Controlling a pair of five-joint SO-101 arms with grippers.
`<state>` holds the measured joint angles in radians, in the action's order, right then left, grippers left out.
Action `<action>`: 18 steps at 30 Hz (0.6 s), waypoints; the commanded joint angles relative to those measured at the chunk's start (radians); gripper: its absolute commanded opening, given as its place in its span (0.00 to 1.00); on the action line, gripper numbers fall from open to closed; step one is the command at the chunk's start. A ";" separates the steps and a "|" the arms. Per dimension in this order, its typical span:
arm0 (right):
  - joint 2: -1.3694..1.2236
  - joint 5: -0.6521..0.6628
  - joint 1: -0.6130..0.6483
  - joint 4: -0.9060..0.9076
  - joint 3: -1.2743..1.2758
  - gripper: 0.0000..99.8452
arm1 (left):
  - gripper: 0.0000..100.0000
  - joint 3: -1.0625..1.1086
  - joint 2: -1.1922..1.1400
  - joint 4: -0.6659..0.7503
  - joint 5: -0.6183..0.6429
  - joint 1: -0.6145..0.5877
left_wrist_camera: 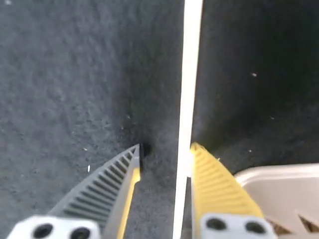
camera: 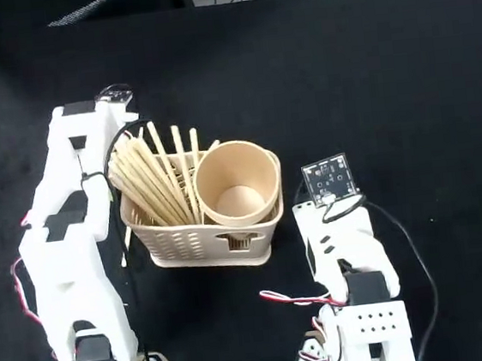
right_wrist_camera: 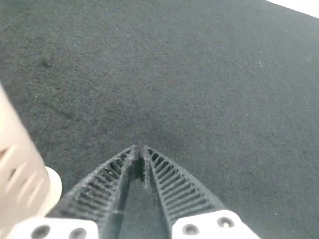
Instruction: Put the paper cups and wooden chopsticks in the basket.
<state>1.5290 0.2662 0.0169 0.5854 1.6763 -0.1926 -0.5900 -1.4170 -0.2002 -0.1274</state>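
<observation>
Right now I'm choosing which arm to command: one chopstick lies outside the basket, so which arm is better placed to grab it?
Left. The left end effector is open around the loose chopstick beside the basket. The right end effector is shut over bare cloth on the basket's other side.

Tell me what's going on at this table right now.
The basket already holds a paper cup and a bundle of wooden chopsticks. The left gripper is open at the black table beside the basket, with one loose chopstick between its fingers. The right gripper is shut and empty over the table on the basket's other side.
</observation>
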 commanded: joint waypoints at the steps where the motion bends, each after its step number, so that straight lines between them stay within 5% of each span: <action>1: 0.010 0.006 0.002 0.003 -0.054 0.01 | 0.16 -0.077 -0.061 0.006 -0.003 0.007; 5: 0.010 0.006 0.002 0.003 -0.054 0.01 | 0.03 -0.113 -0.086 0.006 -0.003 -0.016; 18: 0.010 0.006 0.002 0.003 -0.054 0.01 | 0.03 -0.134 0.044 -0.074 0.157 -0.127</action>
<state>1.5290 0.2662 0.0169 0.5854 1.6763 -0.3046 -0.6375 -1.4722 -0.0775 -0.1626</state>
